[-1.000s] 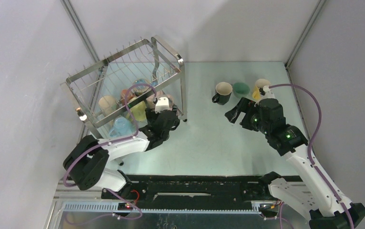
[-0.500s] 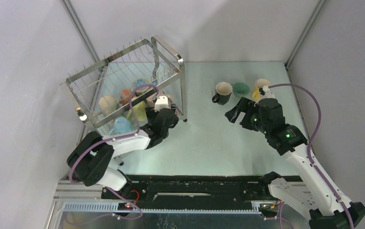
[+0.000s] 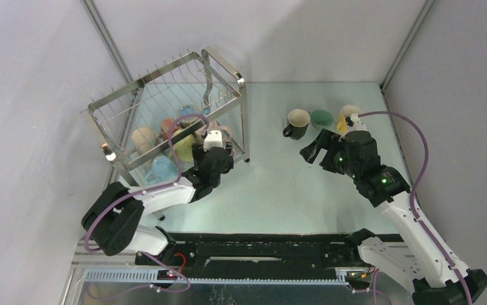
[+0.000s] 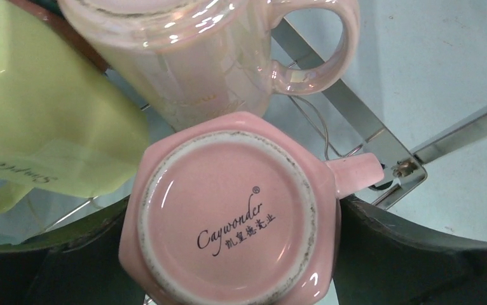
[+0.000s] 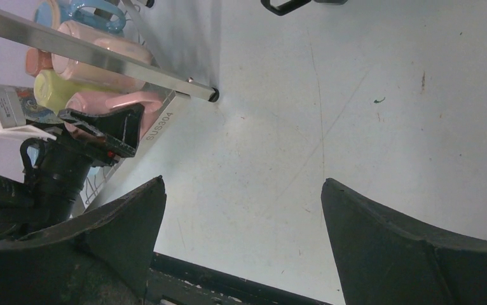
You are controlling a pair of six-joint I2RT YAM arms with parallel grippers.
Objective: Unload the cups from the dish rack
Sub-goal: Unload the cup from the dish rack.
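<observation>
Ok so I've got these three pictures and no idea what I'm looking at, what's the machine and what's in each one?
It is two robot arms bolted to a table, each ending in a two-finger gripper. The wide picture comes from a fixed camera overhead; the other two come from small cameras on each wrist. On the left stands a steel wire dish rack holding mugs, such as a lime mug. On the table sit a black mug and a green mug. The left gripper has its fingers either side of a pink mug at the rack's corner, its base facing that wrist camera; whether it already squeezes it, I cannot tell. The right gripper hangs open and empty above the table.
</observation>
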